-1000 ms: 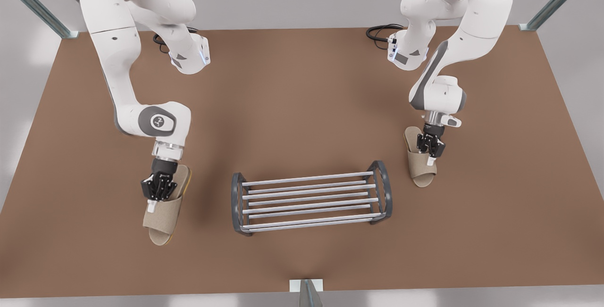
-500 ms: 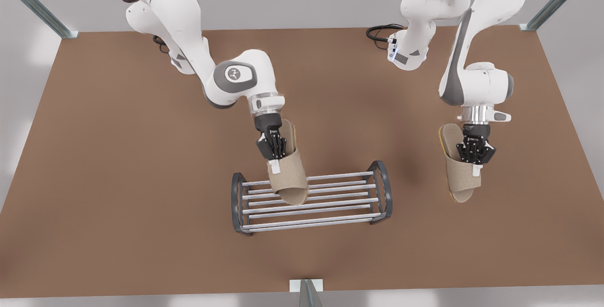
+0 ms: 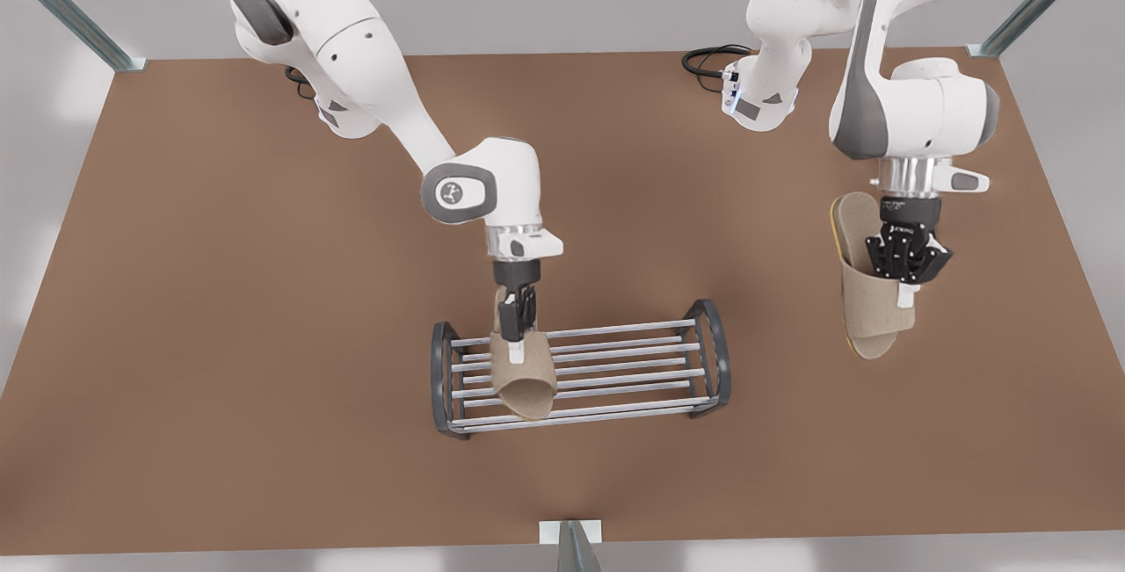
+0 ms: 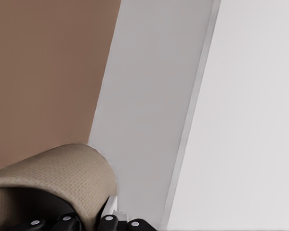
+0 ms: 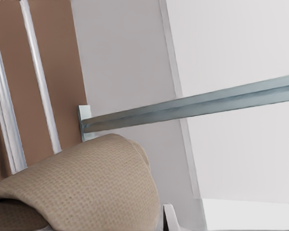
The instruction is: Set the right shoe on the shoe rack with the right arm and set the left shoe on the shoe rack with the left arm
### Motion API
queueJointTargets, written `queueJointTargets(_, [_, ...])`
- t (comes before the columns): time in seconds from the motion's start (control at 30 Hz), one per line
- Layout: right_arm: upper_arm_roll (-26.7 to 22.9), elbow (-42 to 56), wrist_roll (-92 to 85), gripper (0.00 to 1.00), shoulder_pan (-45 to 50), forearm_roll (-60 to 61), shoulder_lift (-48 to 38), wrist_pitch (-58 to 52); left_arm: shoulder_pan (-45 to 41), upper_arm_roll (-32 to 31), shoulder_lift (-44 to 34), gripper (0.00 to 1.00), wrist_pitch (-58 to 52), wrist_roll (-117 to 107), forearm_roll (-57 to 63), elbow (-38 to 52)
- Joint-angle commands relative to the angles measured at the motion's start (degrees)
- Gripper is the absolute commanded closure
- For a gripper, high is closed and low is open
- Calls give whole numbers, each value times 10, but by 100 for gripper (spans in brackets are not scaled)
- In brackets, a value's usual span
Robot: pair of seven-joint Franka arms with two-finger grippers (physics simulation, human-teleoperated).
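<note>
Brown table [image 3: 220, 335]: right gripper [image 3: 517, 326] pinches right shoe [image 3: 524, 374] over shoe rack [image 3: 615, 361]; it could slip between bars. Left gripper [image 3: 905, 278] clamps left shoe [image 3: 870, 308].

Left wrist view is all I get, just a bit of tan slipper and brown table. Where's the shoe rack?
Observer: The shoe rack stands mid-table, toward the front view's left of your left gripper and apart from it.
Operator: Is my slipper over it?
Observer: No. Your slipper hangs over bare table, beside the rack.
Operator: What's the other arm doing?
Observer: The right gripper holds the other slipper over the rack's bars, near the rack's end on the front view's left.
</note>
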Motion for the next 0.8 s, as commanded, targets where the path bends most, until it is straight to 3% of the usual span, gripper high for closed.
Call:
queueJointTargets(0.0, [0,15,-611,0,3,109,8,-41,-39,-3,0,79,19,-18,-136,1])
queueJointTargets(0.33, [-17,4,-590,0,2,108,33,-33,-41,-12,-5,79,24,-18,-136,21])
queueJointTargets(0.4, [-9,-59,-523,0,-31,121,-71,-30,-111,-10,1,79,21,-16,-112,69])
queueJointTargets(0.43, [24,-97,-521,0,-67,200,-141,-48,-165,-8,4,79,20,-17,-69,84])
queueJointTargets(0.5, [116,-111,-509,0,-157,385,-249,-269,-213,-19,19,79,17,-16,-27,119])
queueJointTargets(0.53, [109,-117,-462,0,-227,520,-292,-345,-227,-51,37,79,21,-16,-10,147])
queueJointTargets(0.57, [38,-130,-422,0,-272,663,-313,-408,-274,-51,54,79,21,-16,14,156])
queueJointTargets(0.6, [-71,-154,-418,0,-286,769,-309,-425,-322,-45,99,79,22,-16,42,195])
queueJointTargets(0.63, [-119,-179,-369,0,-304,784,-303,-433,-356,-44,147,79,22,-16,73,233])
queueJointTargets(0.67, [-119,-180,-144,0,-304,779,-290,-449,-386,-33,188,79,22,-16,96,265])
queueJointTargets(0.73, [-110,-146,-114,0,-317,728,-264,-443,-495,78,235,79,22,-17,99,301])
queueJointTargets(0.77, [-107,-131,-109,0,-328,721,-253,-454,-493,80,244,79,21,-17,102,299])
